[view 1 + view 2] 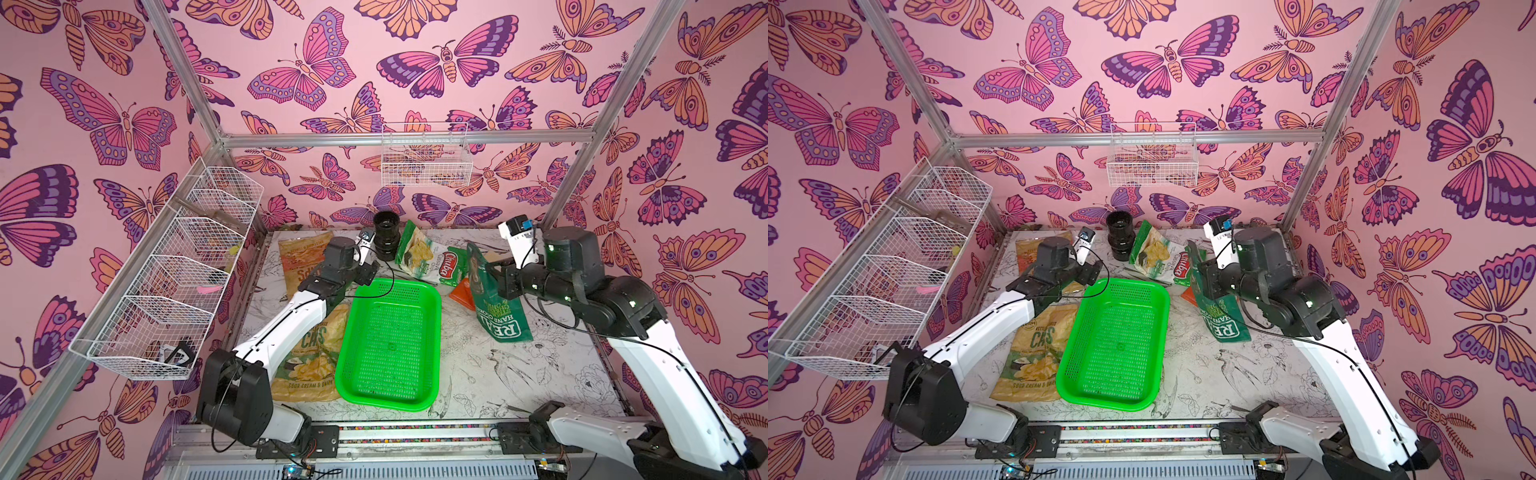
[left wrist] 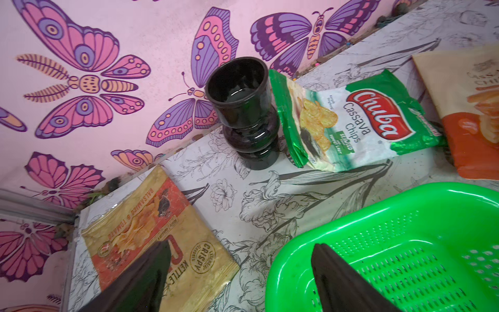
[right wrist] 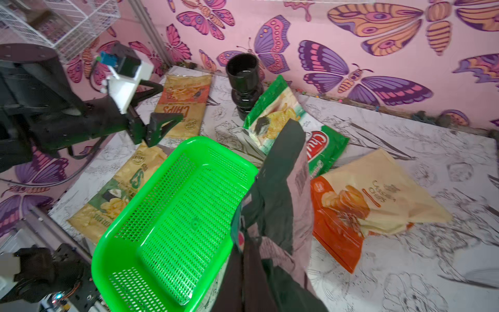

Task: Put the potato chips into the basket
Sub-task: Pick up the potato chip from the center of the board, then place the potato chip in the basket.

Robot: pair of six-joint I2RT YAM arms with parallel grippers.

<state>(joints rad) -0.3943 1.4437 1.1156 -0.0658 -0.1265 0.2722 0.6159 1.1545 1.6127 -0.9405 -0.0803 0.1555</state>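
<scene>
The bright green basket (image 1: 390,340) (image 3: 175,216) lies in the middle of the table with nothing in it. My right gripper (image 1: 493,272) (image 3: 244,237) is shut on the top edge of the dark green "REAL" potato chips bag (image 1: 500,307) (image 3: 280,175), which hangs just right of the basket. My left gripper (image 1: 370,266) (image 2: 241,244) is open over the basket's far left corner. The tan-orange "CHIPS" bag (image 2: 151,237), the Cassava bag (image 2: 351,121), the orange-cream bag (image 3: 364,202) and the Sour Cream & Onion bag (image 1: 316,357) lie flat around the basket.
A black ribbed cylinder (image 1: 386,235) stands at the back, between the "CHIPS" bag and the Cassava bag. White wire baskets hang on the left wall (image 1: 174,270) and on the back wall (image 1: 426,156). Bare table shows right of the basket, at the front (image 1: 519,374).
</scene>
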